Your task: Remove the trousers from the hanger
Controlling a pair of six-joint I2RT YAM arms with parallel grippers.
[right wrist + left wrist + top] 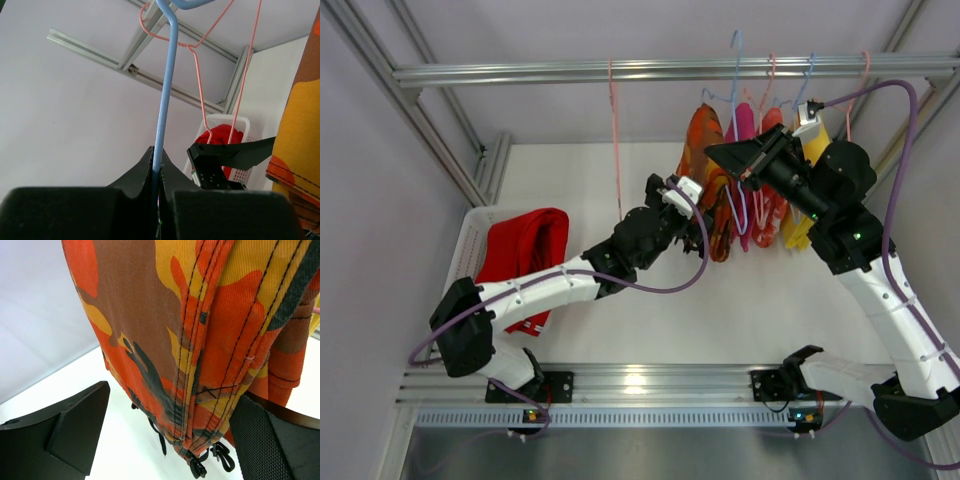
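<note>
Orange trousers [705,165] with a black and yellow pattern hang among a cluster of hangers at about one o'clock in the overhead view. The bar carrying them is hidden by cloth. My left gripper [172,432] has its jaws spread wide on either side of the lower hem, with cloth between the pads but not pinched. I judge it is placed so that closing would catch the fabric for a downward pull. My right gripper [159,172] is clamped together on the wire of a blue hanger [165,90], probably to stop it swinging. I cannot tell whether this hanger bears the orange pair. Red trousers [525,250] lie in the white basket [470,240] at nine o'clock. A bare pink hanger [616,130] dangles from the rail [570,72] at twelve o'clock.
</note>
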